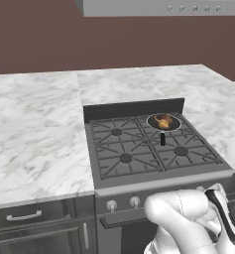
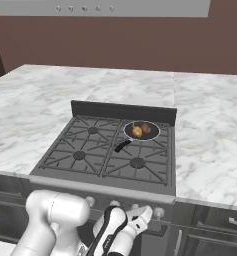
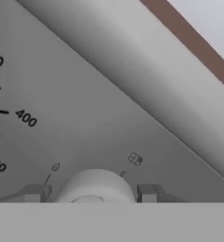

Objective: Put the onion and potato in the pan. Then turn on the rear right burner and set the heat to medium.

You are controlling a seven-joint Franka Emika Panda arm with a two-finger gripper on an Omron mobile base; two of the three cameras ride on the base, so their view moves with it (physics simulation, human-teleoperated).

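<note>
Onion (image 2: 136, 131) and potato (image 2: 145, 128) already in pan (image 2: 152, 135) on rear right burner; gripper (image 3: 90, 194) low at stove front, jaws open either side of pale knob (image 3: 94, 186) dead ahead between fingertips, ready to twist.

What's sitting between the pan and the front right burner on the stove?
Only the pan's black handle pointing forward over bare grate; nothing else lies before the front right burner, in both base views.

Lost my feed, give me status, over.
Gripper open at stove knob. Onion and potato in pan, rear right burner. Nothing blocking.
</note>
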